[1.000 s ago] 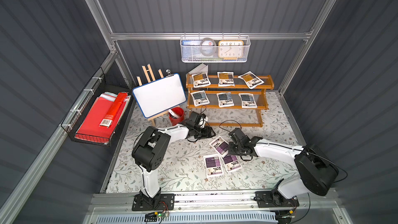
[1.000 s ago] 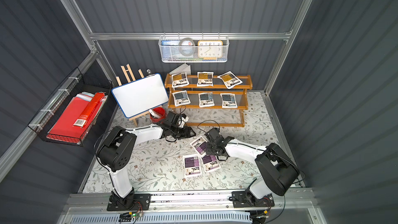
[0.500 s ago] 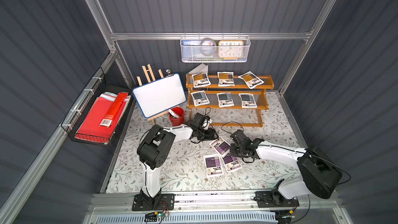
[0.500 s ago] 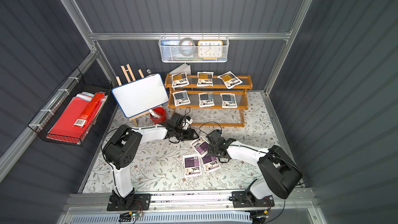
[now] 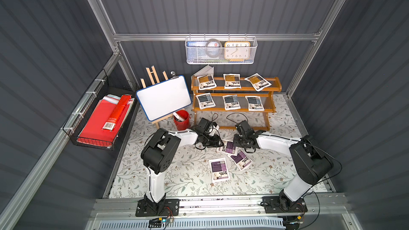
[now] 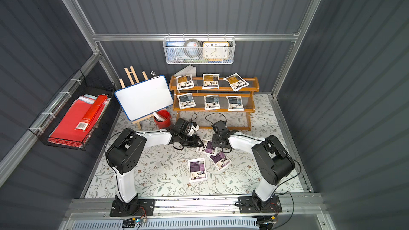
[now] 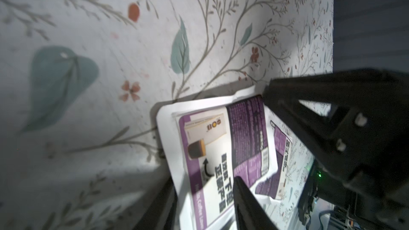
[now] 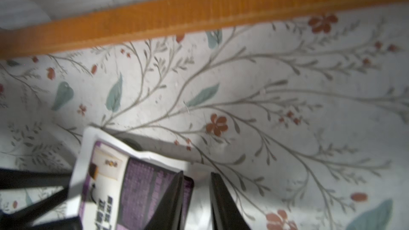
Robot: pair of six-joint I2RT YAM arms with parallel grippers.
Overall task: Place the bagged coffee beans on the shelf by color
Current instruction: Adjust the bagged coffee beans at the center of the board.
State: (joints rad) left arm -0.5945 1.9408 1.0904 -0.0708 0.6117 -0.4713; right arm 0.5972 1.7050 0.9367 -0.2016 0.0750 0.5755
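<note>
We judge the purple-label pouch light, soft and slick; its beans will shift, so we take hold of the flat sealed margin, not the bulging middle. It sits on the floral mat just in front of the shelf. The left gripper stands with fingers spread astride one edge; the right gripper appears to pinch the opposite margin.

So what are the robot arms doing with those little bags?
They're sorting coffee bags by colour onto the shelf. Amber bags are on the top tier, blue-grey bags on the middle. The right gripper seems to pinch the edge of one purple bag on the mat, and the left gripper has its jaws around the other side. Two more purple bags wait nearby.
</note>
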